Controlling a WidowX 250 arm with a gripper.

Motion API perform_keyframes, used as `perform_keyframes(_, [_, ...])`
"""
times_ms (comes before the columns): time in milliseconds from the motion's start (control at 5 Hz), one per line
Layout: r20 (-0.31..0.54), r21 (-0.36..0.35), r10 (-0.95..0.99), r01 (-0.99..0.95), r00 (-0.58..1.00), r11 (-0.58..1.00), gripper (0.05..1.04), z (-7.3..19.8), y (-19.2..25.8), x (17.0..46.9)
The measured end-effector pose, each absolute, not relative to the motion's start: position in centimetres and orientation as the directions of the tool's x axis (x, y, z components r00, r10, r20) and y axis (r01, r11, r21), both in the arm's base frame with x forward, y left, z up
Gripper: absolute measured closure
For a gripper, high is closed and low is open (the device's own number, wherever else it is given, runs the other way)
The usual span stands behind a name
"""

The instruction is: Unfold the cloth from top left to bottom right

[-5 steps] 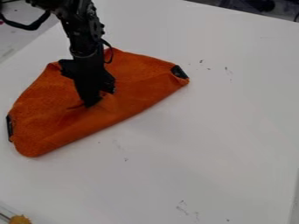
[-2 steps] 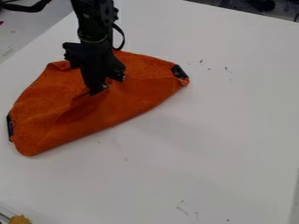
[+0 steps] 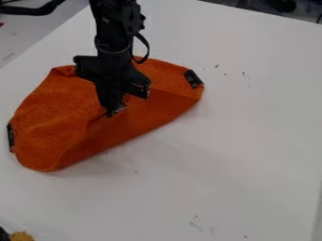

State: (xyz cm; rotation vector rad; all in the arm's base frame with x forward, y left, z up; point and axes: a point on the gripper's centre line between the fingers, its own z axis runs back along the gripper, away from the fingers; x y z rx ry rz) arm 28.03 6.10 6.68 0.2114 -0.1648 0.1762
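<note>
Orange cloth (image 3: 53, 113) lies on the white table (image 3: 245, 141), pinched in the tool (image 3: 115, 110).

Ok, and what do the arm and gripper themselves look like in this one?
The jointed robot arm is matte black, with a thin paler ring around it just above the gripper. A thin black cable loops out beside it. The black two-finger gripper has a broad, angular body that narrows downward, with a greyish glint near the tip.
</note>
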Motion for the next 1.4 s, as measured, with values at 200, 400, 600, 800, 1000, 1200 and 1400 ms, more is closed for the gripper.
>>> perform_keyframes(200, [0.167,0.185,0.182,-0.212,0.969,0.959,1.026,7.1,3.9,26.1])
perform_keyframes(400, [0.149,0.168,0.177,-0.201,0.973,0.965,1.026,6.8,1.6,24.1])
perform_keyframes(600, [0.14,0.096,0.147,-0.161,0.979,0.982,1.026,4.7,0.6,22.8])
perform_keyframes(800, [0.144,0.043,0.146,-0.154,0.979,0.987,1.004,1.9,0.9,22.2])
perform_keyframes(1000, [0.177,0.05,0.144,-0.155,0.974,0.987,0.85,1.5,0.7,22.2])
perform_keyframes(1200, [0.163,0.037,0.166,-0.174,0.973,0.984,0.583,0.9,-0.6,21.2])
perform_keyframes(1400, [0.155,0.044,0.213,-0.222,0.965,0.974,0.274,1.3,-2.8,20.1])
